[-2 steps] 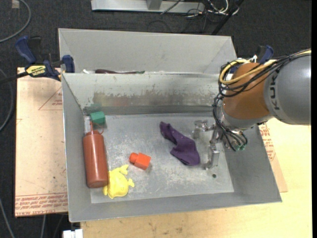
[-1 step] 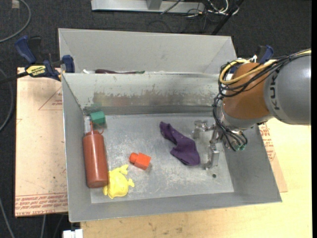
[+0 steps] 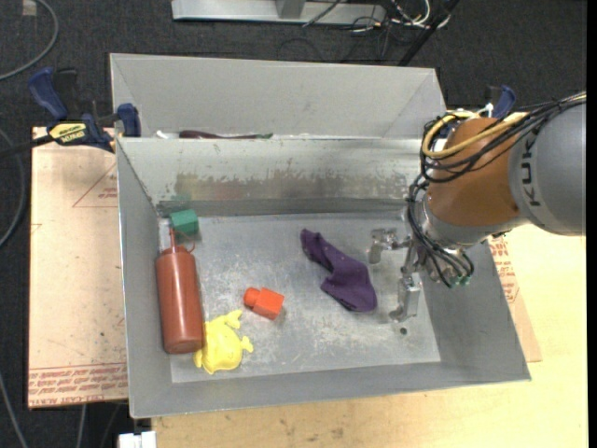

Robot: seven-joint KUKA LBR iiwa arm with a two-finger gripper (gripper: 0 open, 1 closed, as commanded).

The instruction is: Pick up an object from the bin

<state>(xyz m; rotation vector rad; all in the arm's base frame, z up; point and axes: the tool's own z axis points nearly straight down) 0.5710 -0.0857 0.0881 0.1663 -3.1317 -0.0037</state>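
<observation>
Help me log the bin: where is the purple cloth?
In the camera view the purple cloth lies on the bin floor right of centre, left of the gripper; the orange block sits farther left.

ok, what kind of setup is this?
Probably a robotics lab grasping cell: grey metal bin of odd items (red bottle, purple cloth), gripper inside it, loose cables on the floor behind.

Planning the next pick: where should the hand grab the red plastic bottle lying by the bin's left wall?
Probably mid-body, from straight above, pinching across its width: the red plastic bottle lies flat, lengthwise beside the grey metal bin's left wall.
</observation>
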